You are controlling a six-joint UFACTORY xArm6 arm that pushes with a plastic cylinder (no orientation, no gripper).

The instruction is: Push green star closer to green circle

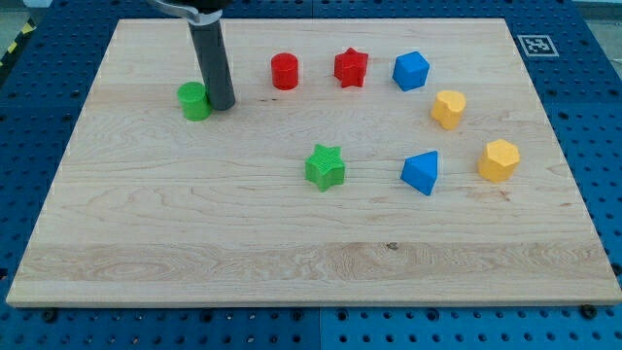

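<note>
The green star (325,166) lies near the middle of the wooden board (194,243). The green circle (194,100) is a short cylinder at the upper left. My tip (223,104) stands right beside the green circle, on its right side, touching or nearly touching it. The rod rises from there to the view's top. The star is well to the right of and below my tip, apart from it.
A red circle (285,71) and a red star (351,68) sit along the top. A blue block (411,71) is to their right. Two yellow blocks (448,109) (499,159) and another blue block (422,173) are on the right.
</note>
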